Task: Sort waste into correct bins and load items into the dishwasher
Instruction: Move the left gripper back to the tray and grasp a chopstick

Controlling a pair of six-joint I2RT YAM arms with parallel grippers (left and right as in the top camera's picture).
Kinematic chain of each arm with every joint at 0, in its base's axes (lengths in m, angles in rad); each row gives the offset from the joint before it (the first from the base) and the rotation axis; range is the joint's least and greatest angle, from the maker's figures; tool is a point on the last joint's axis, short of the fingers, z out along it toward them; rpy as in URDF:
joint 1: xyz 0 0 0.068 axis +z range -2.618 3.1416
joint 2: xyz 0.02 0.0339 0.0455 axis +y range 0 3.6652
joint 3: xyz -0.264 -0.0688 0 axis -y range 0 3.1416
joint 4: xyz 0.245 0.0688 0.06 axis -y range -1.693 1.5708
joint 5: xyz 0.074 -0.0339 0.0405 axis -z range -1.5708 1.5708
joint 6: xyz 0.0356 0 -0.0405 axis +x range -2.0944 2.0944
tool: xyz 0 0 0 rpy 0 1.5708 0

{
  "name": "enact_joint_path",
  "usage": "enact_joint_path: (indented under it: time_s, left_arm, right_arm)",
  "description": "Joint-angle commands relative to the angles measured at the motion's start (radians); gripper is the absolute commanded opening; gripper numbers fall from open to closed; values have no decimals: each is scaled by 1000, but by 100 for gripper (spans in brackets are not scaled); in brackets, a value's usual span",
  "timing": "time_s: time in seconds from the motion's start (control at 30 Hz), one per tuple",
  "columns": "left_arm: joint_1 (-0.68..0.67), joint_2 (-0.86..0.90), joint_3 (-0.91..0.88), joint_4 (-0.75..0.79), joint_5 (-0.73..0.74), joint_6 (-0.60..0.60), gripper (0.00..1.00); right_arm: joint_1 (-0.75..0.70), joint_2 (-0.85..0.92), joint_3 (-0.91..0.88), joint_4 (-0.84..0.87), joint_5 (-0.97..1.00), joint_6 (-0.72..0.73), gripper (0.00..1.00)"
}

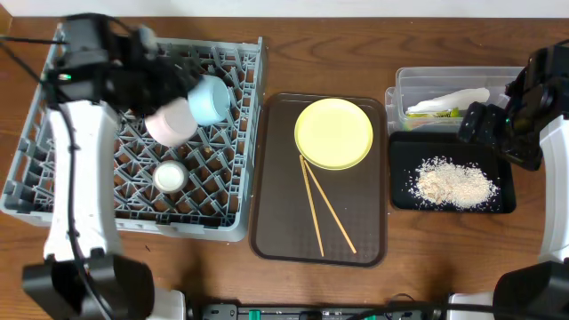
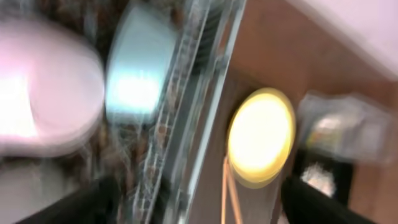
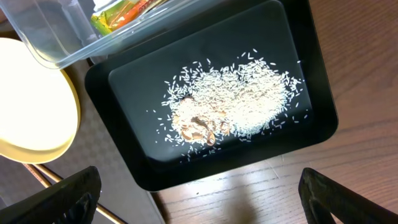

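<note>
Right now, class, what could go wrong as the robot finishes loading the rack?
Chopsticks end at the plate, so lifting either may shift the other. Rice lies loose in the shallow black tray, under the open right pincer; a bump could scatter it. The white bowl crowds the blue bowl; a nudge might tip them.

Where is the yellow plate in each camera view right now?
Overhead: yellow plate at centre, on the brown tray.
Left wrist: plate right of centre, blurred.
Right wrist: plate at left edge, partly cut off.
Shared landmark: chopsticks beside its rim.
</note>
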Motion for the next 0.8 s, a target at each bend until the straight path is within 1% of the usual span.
enact_joint_path:
  time_s: [0.0,0.13,0.27,0.37,0.5,0.53,0.6,0.7,0.77]
  left_arm:
    - [-147,-2,0,-142,-259,-89,86]
    - [-304,5,-23,-214,-246,-94,86]
    - [-444,9,-73,-213,-225,-105,86]
    - [-533,14,-136,-175,-263,-212,86]
    - [-643,14,-266,-45,-350,-407,86]
    - [-665,14,-298,-4,-362,-431,86]
    - [-715,14,-364,99,-407,-456,86]
    - [-779,14,-446,232,-486,-457,85]
    - [-812,15,-486,294,-522,-457,85]
  right_arm:
    - [-2,-2,15,0,13,12,99]
    - [-2,-2,15,-1,13,12,99]
    - [-2,-2,15,-1,13,12,99]
    - [-2,-2,15,-1,13,12,99]
    - [0,-2,15,-2,13,12,99]
    - [0,-2,15,-2,13,12,99]
    - [0,-2,15,-2,13,12,99]
    - [0,-2,15,-2,13,12,99]
    - [0,-2,15,-2,13,12,99]
